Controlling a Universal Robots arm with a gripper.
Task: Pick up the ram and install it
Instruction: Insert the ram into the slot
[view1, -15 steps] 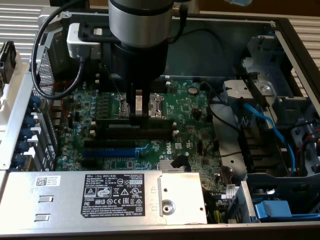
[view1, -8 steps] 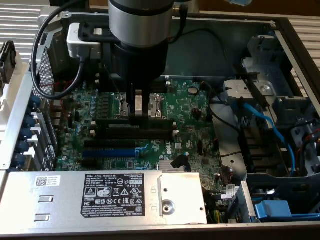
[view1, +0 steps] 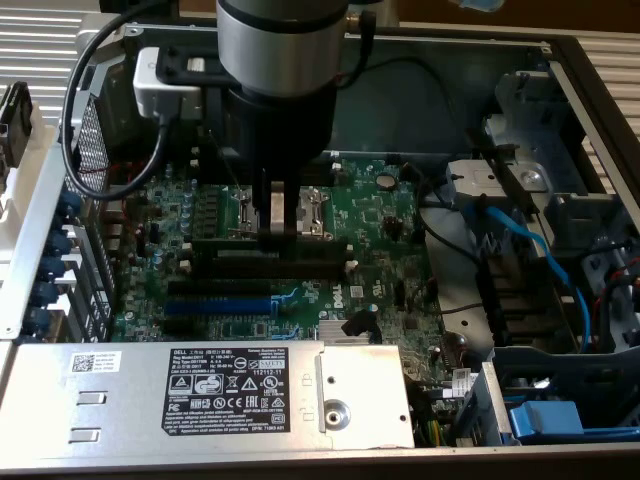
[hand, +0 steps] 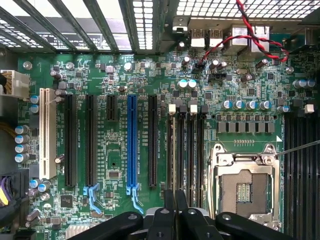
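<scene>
The ram (view1: 315, 245) is a long dark stick standing on edge along the black memory slots (view1: 230, 268) in the middle of the green motherboard (view1: 380, 260). My gripper (view1: 275, 228) comes straight down on its middle, fingers shut on its thin body. In the wrist view the ram (hand: 175, 150) appears edge-on as a narrow strip running away from my gripper (hand: 175, 199), beside the other memory slots (hand: 196, 150) with white end clips. Whether the stick is fully seated in its slot I cannot tell.
A blue slot (view1: 220, 305) lies just in front of the memory slots, and the open CPU socket (hand: 245, 187) is close beside them. The silver power supply (view1: 200, 390) fills the case's near side. Blue cables (view1: 530, 240) and drive bays occupy the exterior view's right.
</scene>
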